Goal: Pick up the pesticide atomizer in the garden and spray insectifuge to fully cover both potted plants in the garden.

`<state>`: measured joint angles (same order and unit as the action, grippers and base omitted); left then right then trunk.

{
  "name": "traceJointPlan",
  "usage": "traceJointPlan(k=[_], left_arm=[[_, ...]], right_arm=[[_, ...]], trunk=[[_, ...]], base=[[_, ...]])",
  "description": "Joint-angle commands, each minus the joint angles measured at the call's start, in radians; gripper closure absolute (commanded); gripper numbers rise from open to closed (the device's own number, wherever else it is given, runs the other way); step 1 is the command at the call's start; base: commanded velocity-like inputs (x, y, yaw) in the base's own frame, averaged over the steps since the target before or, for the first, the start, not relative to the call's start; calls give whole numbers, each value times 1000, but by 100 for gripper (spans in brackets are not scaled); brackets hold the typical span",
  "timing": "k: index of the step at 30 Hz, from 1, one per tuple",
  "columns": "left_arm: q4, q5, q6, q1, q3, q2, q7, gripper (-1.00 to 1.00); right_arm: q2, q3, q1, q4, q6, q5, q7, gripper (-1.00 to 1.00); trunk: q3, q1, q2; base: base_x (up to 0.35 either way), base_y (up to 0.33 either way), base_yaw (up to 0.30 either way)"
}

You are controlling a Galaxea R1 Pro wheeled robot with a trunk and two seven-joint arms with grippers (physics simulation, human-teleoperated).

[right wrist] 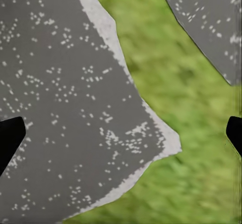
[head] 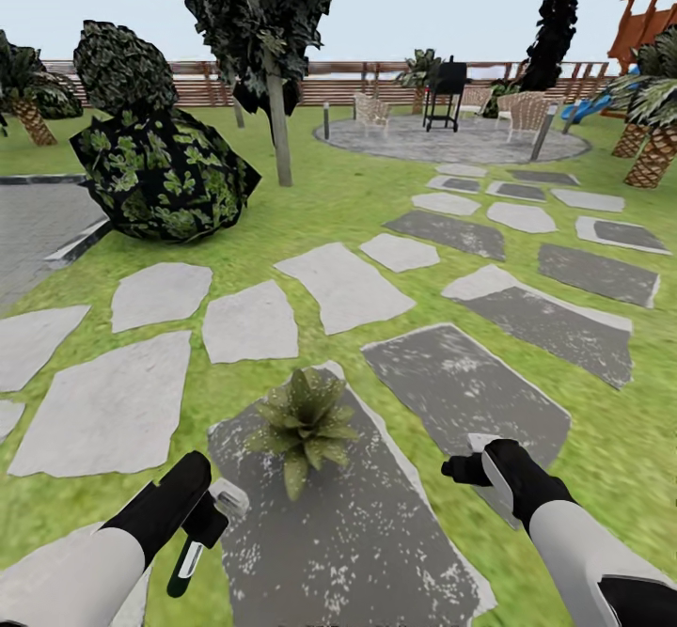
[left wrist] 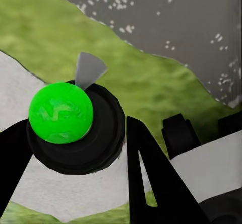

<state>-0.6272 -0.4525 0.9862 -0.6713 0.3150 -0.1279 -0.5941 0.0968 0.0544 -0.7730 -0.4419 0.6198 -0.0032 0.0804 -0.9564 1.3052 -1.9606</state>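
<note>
Here, pesticide atomizer [head: 193, 552] in left gripper [head: 209, 512] (near potted plant [head: 303, 425]).

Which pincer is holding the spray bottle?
The left pincer grips the pesticide atomizer, hanging nozzle-up beside the potted plant. The right pincer is open, holding nothing.

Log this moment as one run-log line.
left gripper: shut on pesticide atomizer | right gripper: open, nothing held | potted plant: on stone slab, between arms | spray: not visible
</note>
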Motion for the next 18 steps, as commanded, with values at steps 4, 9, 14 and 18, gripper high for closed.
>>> traceJointPlan(k=[4,9,14,18], left_arm=[[-2,-11,2,-1,4,-1,-10,100],[-2,-10,2,-1,4,-1,-10,100],[-2,-11,2,-1,5,-1,-9,100],[-2,-10,2,0,2,-1,-10,100]], right_arm=[[0,4,0,-1,5,0,4,-100],[0,4,0,0,5,0,4,-100],[0,5,0,4,5,-4,5,-100],[-1,0,0,6,5,1,4,-100]], trunk=[[5,0,0],[13,0,0],[15,0,0],[15,0,0]], base=[[-130,-301,84],[-132,-304,78],[-130,-301,16],[-30,-75,1]])
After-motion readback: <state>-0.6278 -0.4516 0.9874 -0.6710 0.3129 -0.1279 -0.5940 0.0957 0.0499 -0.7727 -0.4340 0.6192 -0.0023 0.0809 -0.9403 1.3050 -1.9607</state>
